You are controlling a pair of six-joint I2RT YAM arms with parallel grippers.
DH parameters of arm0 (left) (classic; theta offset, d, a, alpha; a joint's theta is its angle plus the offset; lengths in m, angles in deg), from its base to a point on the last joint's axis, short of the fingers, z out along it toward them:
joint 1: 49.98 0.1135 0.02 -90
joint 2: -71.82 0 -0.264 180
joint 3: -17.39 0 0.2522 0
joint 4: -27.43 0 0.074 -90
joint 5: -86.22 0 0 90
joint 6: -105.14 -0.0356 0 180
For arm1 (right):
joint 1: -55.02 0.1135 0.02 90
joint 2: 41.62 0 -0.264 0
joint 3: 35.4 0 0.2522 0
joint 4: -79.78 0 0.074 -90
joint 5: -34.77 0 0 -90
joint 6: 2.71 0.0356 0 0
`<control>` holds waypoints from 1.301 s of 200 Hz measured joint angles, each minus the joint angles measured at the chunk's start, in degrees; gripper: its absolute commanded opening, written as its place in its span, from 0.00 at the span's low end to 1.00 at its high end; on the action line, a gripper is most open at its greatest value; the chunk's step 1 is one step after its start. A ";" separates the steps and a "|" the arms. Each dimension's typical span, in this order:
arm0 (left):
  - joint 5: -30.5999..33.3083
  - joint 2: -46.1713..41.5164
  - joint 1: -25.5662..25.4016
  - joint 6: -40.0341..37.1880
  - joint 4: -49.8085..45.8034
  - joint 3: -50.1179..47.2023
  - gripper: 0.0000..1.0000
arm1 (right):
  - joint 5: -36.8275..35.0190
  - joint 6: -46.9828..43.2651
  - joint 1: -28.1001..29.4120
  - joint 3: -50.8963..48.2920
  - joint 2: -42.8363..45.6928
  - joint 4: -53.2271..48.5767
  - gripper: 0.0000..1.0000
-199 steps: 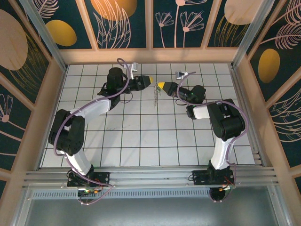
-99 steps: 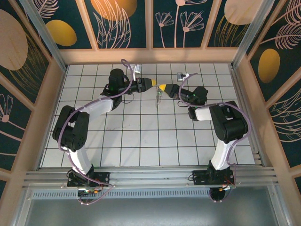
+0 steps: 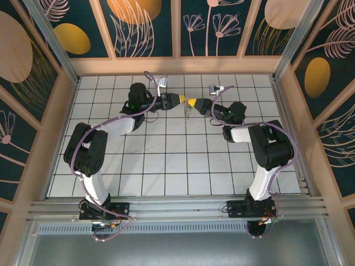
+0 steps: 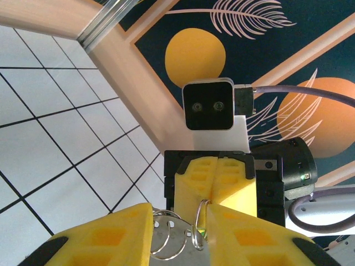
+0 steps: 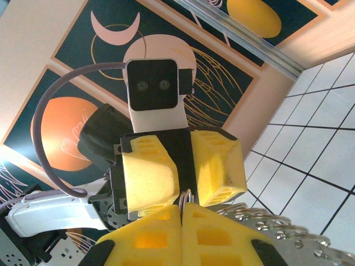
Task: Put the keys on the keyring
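Inside left pincer (image 4: 180, 216): keyring (image 4: 195, 224) loops; right pincer (image 4: 217, 188) clamps same ring.

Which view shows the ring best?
Left wrist: the ring is close and sharp, wire loops clear inside the left tool. Right wrist shows a sliver above the shut right tool. Top view shows a tiny speck where the tools meet.

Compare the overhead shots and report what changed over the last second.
The left gripper moved slightly right over the far tiles, its yellow fingers still nearly meeting those of the right gripper, which barely shifted. The small metal bunch dangling between them drifted slightly right. Unchanged: the right fingers stayed shut on a silver ring, and nothing was visibly let go.
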 measured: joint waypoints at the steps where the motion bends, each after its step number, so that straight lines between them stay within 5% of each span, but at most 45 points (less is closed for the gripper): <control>1: -0.02 0.00 0.00 0.00 0.02 0.00 0.31 | -0.02 0.00 0.00 0.00 0.00 0.00 0.00; 96: -0.46 1.31 -1.73 0.87 1.95 0.00 0.22 | -0.22 0.00 0.00 0.02 0.00 -0.13 0.00; 142: -0.46 1.51 -1.88 1.95 3.63 0.00 0.00 | -0.87 0.00 -0.07 0.02 0.00 -0.37 0.00; 171: -0.33 1.77 -1.95 2.58 4.44 0.02 0.00 | -1.03 0.00 -0.17 0.02 0.00 -0.37 0.00; 200: -0.11 1.81 -2.27 2.80 5.18 0.02 0.00 | -1.01 -0.09 -0.42 0.00 0.04 -0.33 0.30; 260: 1.36 1.81 -3.08 4.35 6.32 -0.11 0.00 | -1.11 -1.62 -2.32 -3.98 4.98 -0.74 0.29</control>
